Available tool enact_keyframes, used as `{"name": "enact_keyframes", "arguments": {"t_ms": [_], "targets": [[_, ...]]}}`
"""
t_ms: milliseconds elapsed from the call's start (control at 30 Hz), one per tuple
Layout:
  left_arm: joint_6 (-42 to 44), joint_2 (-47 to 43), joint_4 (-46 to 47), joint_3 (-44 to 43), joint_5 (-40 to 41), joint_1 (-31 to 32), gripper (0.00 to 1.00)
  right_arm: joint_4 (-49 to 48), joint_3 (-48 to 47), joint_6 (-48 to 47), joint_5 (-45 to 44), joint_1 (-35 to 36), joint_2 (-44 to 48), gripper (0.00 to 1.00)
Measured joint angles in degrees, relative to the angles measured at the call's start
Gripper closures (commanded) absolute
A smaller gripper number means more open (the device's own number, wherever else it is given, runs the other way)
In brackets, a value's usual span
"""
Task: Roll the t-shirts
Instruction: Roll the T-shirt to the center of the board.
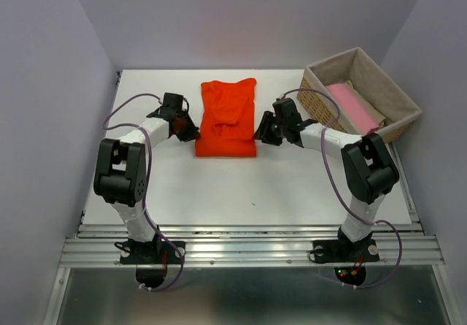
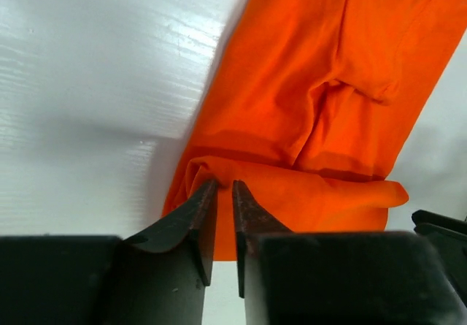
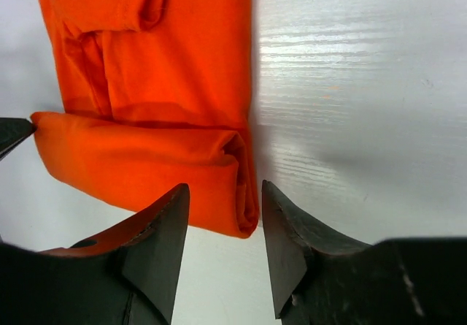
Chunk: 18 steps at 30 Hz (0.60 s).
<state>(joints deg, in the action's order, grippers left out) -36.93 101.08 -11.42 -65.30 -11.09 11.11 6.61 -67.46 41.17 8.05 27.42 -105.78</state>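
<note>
Left pincer (image 2: 225,188) fills the bottom of its wrist view: fingers a narrow slit apart, tips at the left end of the roll, no cloth seen clamped between them. Right pincer (image 3: 223,186) stands wide, one finger on each side of the roll's right end, holding nothing.

- Surroundings: white desk (image 1: 292,186), pale walls on three sides, metal rail (image 1: 248,248) along the near edge carrying both arm bases. Purple cables loop off each arm.
- In the way: right arm's forearm lies just beside the near-left corner of the wicker basket (image 1: 319,104). The pincers flank the shirt's near end, left and right.
- Container: basket sits at the desk's far-right corner, cloth-lined, turned at an angle. Inside lies a folded pink t-shirt (image 1: 352,107), with paler beige cloth (image 1: 371,104) beside it on its right; whether that is a shirt or lining, cannot tell.
- Task item: orange t-shirt (image 1: 228,117) lies mid-desk, toward the far side, folded into a long strip. Long axis runs from near to far. Near end is rolled over; the roll's axis runs left to right between the pincers. Far part lies flat and wrinkled.
</note>
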Motion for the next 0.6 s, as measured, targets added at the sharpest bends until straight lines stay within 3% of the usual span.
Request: {"name": "enact_keyframes", "arguments": {"t_ms": [167,267,333,600], "targets": [[1.1,-2.3,-0.6,-0.7,1.7,0.0,0.71,1.6,0.2,-1.3,-1.2,0.1,5.7,0.55],[1.6,-6.3,-1.7,-0.7,4.2,0.1,0.74,1.7,0.2,-2.1,-1.7,0.8,8.6,0.73],[1.6,-9.1,-1.9,-0.6,5.6,0.5,0.98,1.8,0.0,-2.9,-1.9,2.2,9.1,0.83],[1.4,-16.5,-1.3,4.3,5.4,2.9,1.00,2.4,-2.8,-3.2,-0.9,5.3,2.2,0.85]]}}
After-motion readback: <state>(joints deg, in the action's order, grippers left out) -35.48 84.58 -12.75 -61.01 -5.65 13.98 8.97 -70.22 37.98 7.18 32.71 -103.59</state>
